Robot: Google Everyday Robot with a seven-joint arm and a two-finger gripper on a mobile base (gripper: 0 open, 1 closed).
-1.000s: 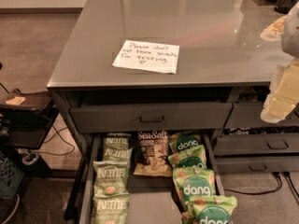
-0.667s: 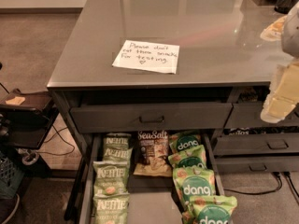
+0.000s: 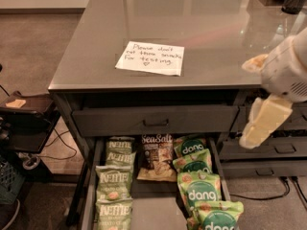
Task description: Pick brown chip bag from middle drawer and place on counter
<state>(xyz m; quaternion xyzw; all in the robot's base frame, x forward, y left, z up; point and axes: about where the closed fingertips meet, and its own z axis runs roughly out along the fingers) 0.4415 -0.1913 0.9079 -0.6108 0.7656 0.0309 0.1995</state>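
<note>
Your gripper (image 3: 249, 102) hangs open and empty, up right of the brown chip bag (image 3: 156, 157).
Kettle bags (image 3: 115, 176) and dang bags (image 3: 199, 190) flank it in the middle drawer (image 3: 153, 207).

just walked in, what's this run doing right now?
The robot's end effector hangs open and empty by the right edge of the counter, above and to the right of the open middle drawer. The brown chip bag lies in that drawer between the green Kettle bags and the green dang bags, not yet grasped. A handwritten note sits on the counter. So the pick is only just beginning.
</note>
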